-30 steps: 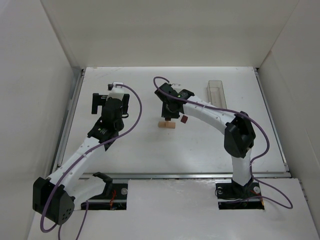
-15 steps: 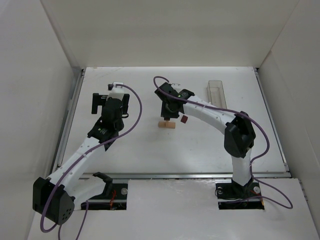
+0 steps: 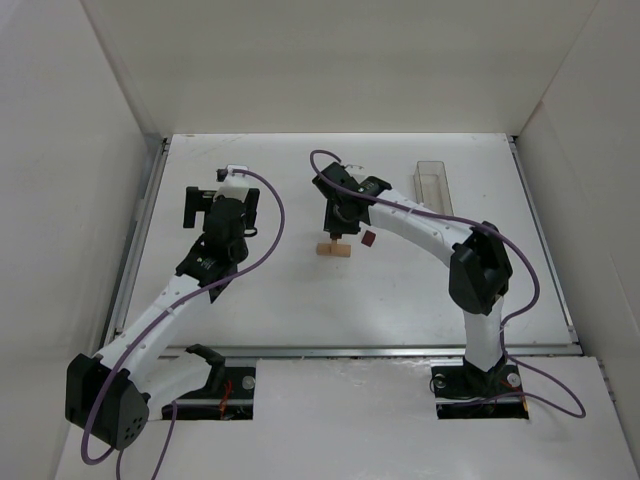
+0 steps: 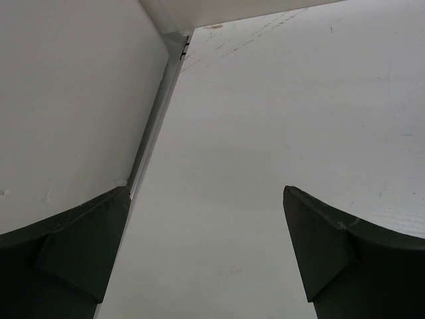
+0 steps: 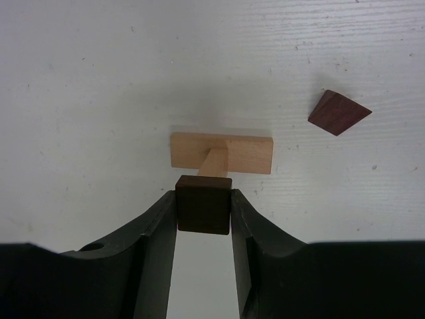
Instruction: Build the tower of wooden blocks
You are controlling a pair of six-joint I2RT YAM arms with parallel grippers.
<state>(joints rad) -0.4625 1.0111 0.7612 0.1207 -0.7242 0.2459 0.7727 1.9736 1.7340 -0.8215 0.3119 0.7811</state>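
Observation:
The wood block tower stands mid-table as a light tan flat bar [image 5: 252,154] [image 3: 334,250] with a short tan post [image 5: 214,163] upright on it. My right gripper [image 5: 204,201] [image 3: 339,226] hangs directly over the post, shut on a dark brown cube [image 5: 204,205]. The cube covers the post's top; whether it rests on it I cannot tell. A second reddish-brown cube [image 5: 339,113] [image 3: 369,239] lies loose on the table to the right of the bar. My left gripper [image 4: 206,199] [image 3: 222,203] is open over bare table at the left, holding nothing.
A clear plastic rectangular box [image 3: 433,186] lies at the back right. White walls enclose the table on three sides. A metal rail [image 4: 154,126] runs along the left wall close to the left gripper.

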